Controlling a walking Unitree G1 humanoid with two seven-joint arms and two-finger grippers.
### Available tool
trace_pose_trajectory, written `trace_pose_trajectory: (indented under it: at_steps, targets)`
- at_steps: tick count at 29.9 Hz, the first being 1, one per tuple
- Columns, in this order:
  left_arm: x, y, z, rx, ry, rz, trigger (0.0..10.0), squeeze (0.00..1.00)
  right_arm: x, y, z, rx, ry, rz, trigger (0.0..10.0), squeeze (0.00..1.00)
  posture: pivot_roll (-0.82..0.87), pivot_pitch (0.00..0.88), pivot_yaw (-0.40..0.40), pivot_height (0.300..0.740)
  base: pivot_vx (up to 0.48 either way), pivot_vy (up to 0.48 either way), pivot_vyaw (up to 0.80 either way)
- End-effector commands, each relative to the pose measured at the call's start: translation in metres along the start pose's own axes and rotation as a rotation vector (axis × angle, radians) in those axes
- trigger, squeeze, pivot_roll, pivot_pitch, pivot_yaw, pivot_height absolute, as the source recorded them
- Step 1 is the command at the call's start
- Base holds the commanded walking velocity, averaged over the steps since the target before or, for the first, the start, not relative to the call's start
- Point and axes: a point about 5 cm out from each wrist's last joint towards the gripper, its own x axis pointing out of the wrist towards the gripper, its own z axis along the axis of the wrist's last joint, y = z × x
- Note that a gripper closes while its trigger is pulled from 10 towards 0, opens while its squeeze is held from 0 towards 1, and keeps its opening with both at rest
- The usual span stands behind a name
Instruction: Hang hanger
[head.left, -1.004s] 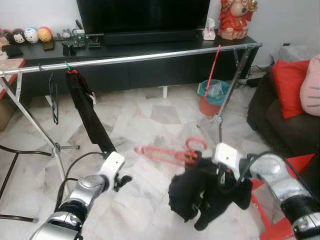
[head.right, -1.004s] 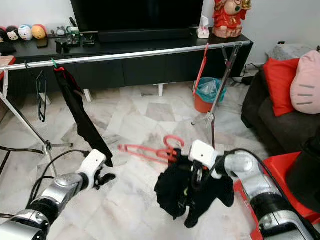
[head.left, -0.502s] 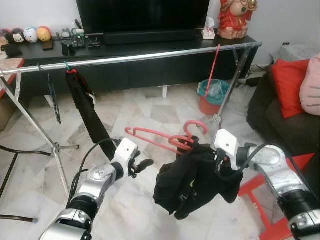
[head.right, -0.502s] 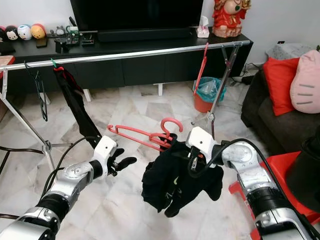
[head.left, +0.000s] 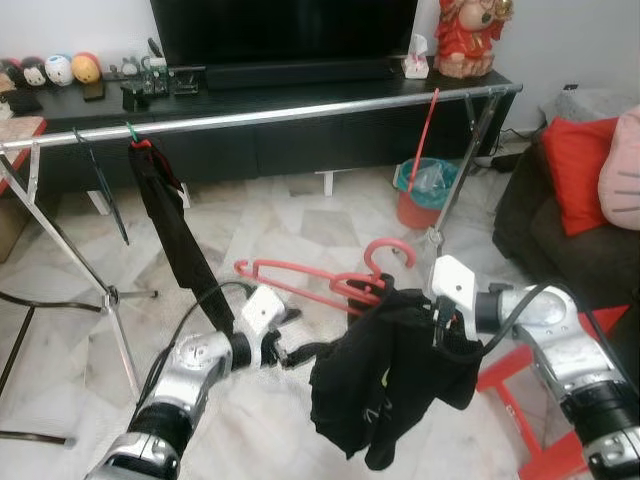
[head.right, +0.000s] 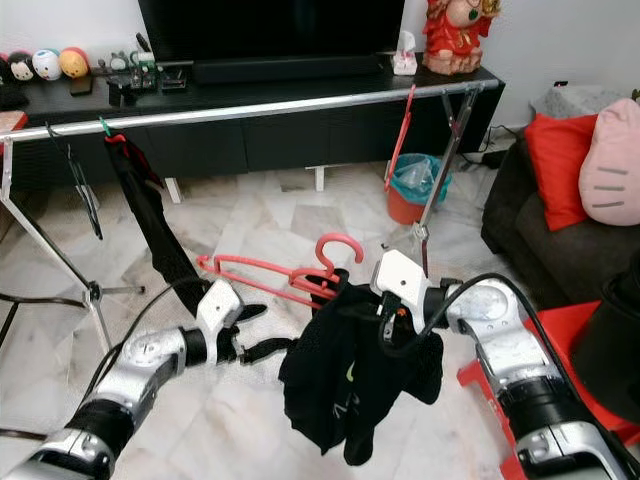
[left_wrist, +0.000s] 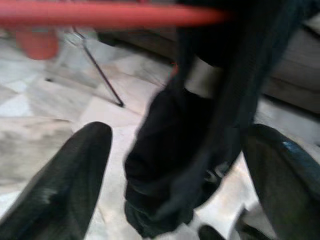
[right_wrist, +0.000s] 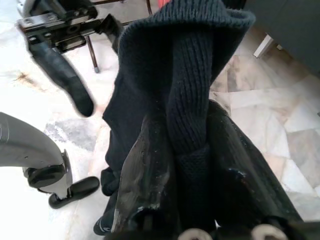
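A red hanger (head.left: 305, 276) hangs in mid-air with a black knit garment (head.left: 385, 385) bunched under its hook end. My right gripper (head.left: 441, 332) is shut on the top of that garment (right_wrist: 192, 75), right beside the hook. My left gripper (head.left: 298, 336) is open just left of the garment, and the cloth (left_wrist: 175, 165) shows ahead between its spread fingers, under the red hanger bar (left_wrist: 110, 14). The silver clothes rail (head.left: 300, 111) runs across behind, above both grippers.
On the rail hang a black garment (head.left: 175, 232), a thin black hanger (head.left: 106, 186) and a red hanger (head.left: 428, 135). Behind it stand a black TV cabinet (head.left: 300, 140) and a teal-lined bin (head.left: 420, 195). A dark sofa with a red cushion (head.left: 580, 160) is at the right.
My right gripper has lifted the garment and red hanger a little higher. My left arm has risen and reached right until its open fingers are at the garment.
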Motion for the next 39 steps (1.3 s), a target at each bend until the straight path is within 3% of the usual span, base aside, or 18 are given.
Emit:
trace_pose_trajectory:
  at_steps: [1, 9, 16, 17, 18, 19, 23, 26, 30, 35, 39]
  targets:
    - [-0.005, 0.0, 0.001, 0.024, 0.027, -0.04, 10.0, 1.0, -0.004, -0.006, 0.013, -0.04, -0.031, -0.005, 10.0, 0.0, 0.0, 0.014, -0.002, 0.74, 0.0, 0.0, 0.0]
    - [-0.009, 0.0, 0.004, 0.051, 0.035, -0.064, 10.0, 1.0, -0.002, -0.004, 0.018, -0.052, -0.035, 0.024, 10.0, 0.0, 0.0, 0.0, -0.006, 0.74, 0.0, 0.0, 0.0]
    - [0.005, 0.006, 0.01, 0.102, -0.008, 0.096, 10.0, 1.0, 0.002, 0.001, 0.025, -0.072, -0.053, 0.066, 10.0, 0.0, 0.0, 0.0, -0.006, 0.74, 0.0, 0.0, 0.0]
    - [0.006, 0.006, 0.011, 0.092, -0.019, 0.098, 10.0, 0.47, 0.002, 0.001, 0.025, -0.074, -0.052, 0.066, 10.0, 0.0, -0.01, 0.0, -0.005, 0.74, 0.0, 0.0, 0.0]
    - [0.007, 0.005, 0.011, 0.084, -0.026, 0.097, 10.0, 0.47, 0.002, 0.001, 0.025, -0.074, -0.052, 0.066, 10.0, 0.0, -0.01, 0.0, -0.005, 0.74, 0.0, 0.0, 0.0]
    - [0.007, 0.005, 0.011, 0.082, -0.032, 0.099, 10.0, 0.0, 0.001, 0.001, 0.025, -0.075, -0.052, 0.067, 10.0, 0.0, -0.01, 0.0, -0.005, 0.74, 0.0, 0.0, 0.0]
    - [0.008, 0.004, 0.011, 0.075, -0.037, 0.105, 10.0, 0.0, 0.0, 0.001, 0.027, -0.082, -0.053, 0.068, 10.0, 0.0, -0.01, 0.0, -0.004, 0.74, 0.0, 0.0, 0.0]
    - [0.007, -0.004, 0.004, 0.029, -0.026, 0.015, 10.0, 0.0, -0.001, -0.001, 0.028, -0.084, -0.049, 0.061, 10.0, 0.0, -0.01, 0.0, -0.005, 0.74, 0.0, 0.0, 0.0]
    - [0.003, -0.009, -0.006, 0.048, 0.032, -0.032, 10.0, 0.0, -0.001, -0.002, 0.029, -0.088, -0.043, 0.059, 10.0, 0.0, -0.01, 0.002, -0.005, 0.74, 0.0, 0.0, 0.0]
    - [0.002, -0.007, -0.011, 0.054, 0.06, -0.014, 10.0, 0.0, 0.0, -0.003, 0.032, -0.093, -0.049, 0.063, 10.0, 0.0, 0.0, 0.007, -0.004, 0.74, 0.0, 0.0, 0.0]
    - [0.006, -0.002, -0.01, 0.007, 0.034, 0.066, 10.0, 0.0, 0.007, -0.001, 0.041, -0.106, -0.079, 0.078, 10.0, 0.0, -0.01, 0.008, -0.004, 0.74, 0.0, 0.0, 0.0]
